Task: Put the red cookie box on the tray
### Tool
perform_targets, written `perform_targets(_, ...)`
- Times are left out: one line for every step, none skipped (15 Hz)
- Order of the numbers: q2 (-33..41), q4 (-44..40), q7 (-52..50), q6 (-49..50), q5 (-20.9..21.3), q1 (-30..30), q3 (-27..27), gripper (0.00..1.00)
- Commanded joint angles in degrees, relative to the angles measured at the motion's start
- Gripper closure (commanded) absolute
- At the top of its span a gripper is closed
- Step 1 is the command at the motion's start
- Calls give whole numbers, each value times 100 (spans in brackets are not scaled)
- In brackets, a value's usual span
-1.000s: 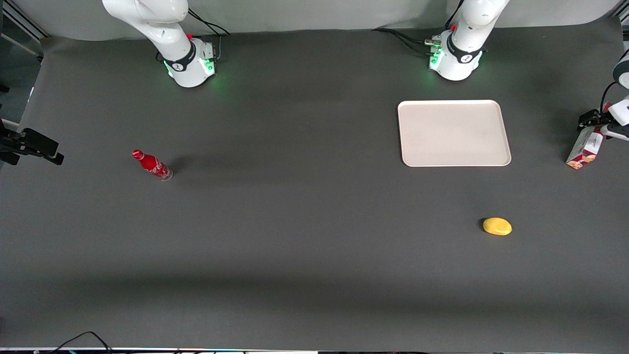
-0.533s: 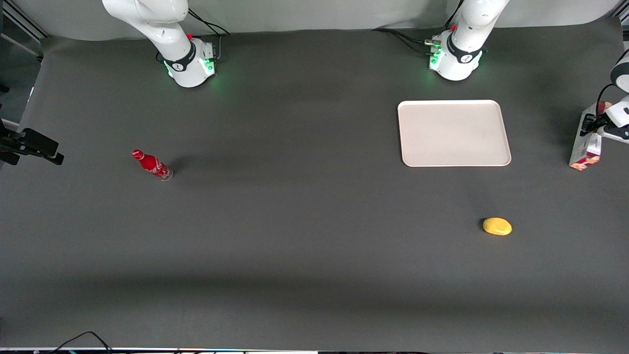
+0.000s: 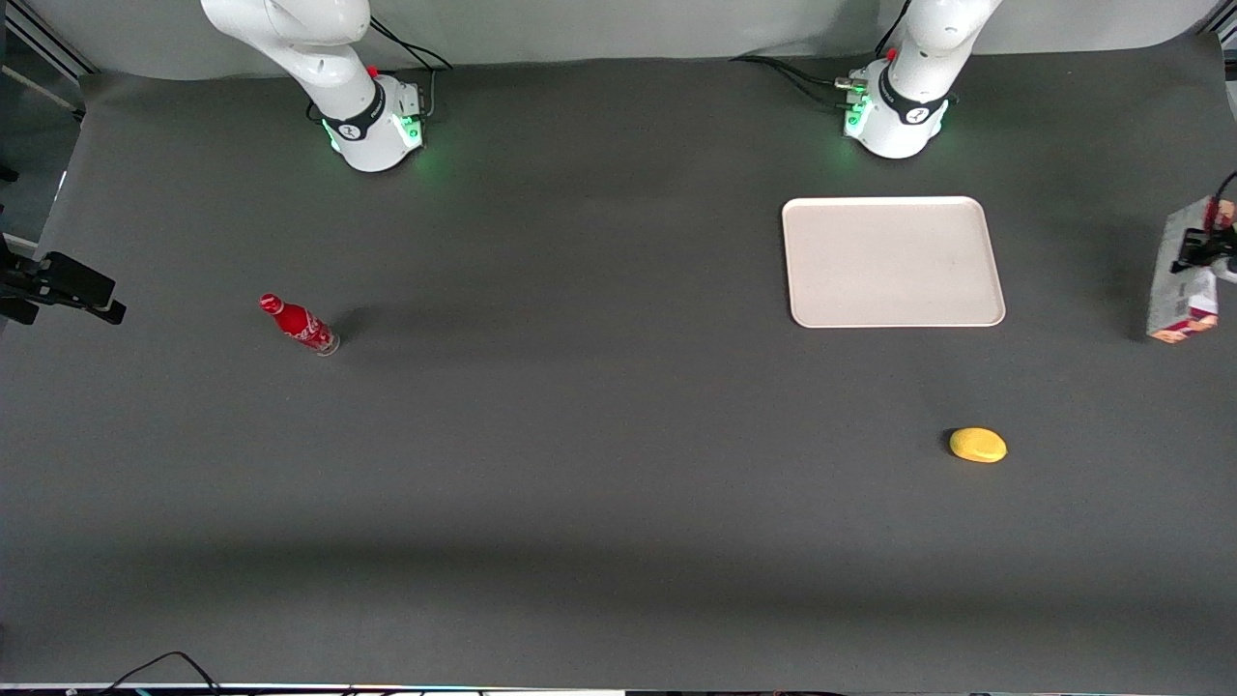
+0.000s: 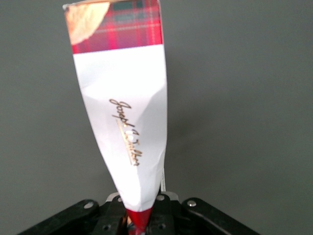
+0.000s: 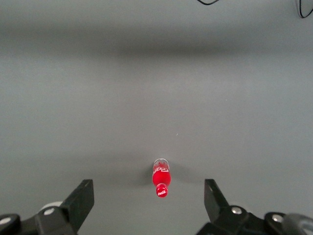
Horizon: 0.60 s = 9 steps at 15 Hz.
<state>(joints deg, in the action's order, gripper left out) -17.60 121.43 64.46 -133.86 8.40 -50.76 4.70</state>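
1. Gripping the red cookie box [image 3: 1181, 280] at the working arm's end of the tabletop [image 3: 580, 483], the gripper [image 3: 1206, 249] shows only at the edge of the front view.
2. Its jaws are closed on the box's dark red end, and the cardboard is pinched narrow there; the white panel with gold script and the tartan end with a cookie picture extend away from the gripper [image 4: 137, 220].
3. Whether the box's lower end touches the tabletop cannot be told.
4. The tray [image 3: 892, 261] lies flat in front of the working arm's base, well apart from the box.
5. A yellow fruit [image 3: 978, 445] lies nearer the front camera than the tray.
6. A red soda bottle [image 3: 299, 324] stands toward the parked arm's end.
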Motion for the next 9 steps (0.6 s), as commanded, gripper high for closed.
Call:
perform_targets(475,-593,-83,466,-153,242,-4,100)
perform_targets(651,-725,-83,701,-180,242,14,100)
perform_targets(827,-927,-100,1130,-189,242,75,100)
perform_targets(994,-1181,-118,1656,-198,242,128,100)
perform_targets(1152,-1471,-196,2209,-198,251,189,100)
perform_targets(1267,-1769,-328,2702,-198,251,294,100)
perform_targets(1337,-2068,-433,3125,-189,251,382,100)
perform_targets(1390,-2323,-487,3434,-181,260,426,100)
perform_targets(1408,-2474,-522,3628,-180,286,462,100)
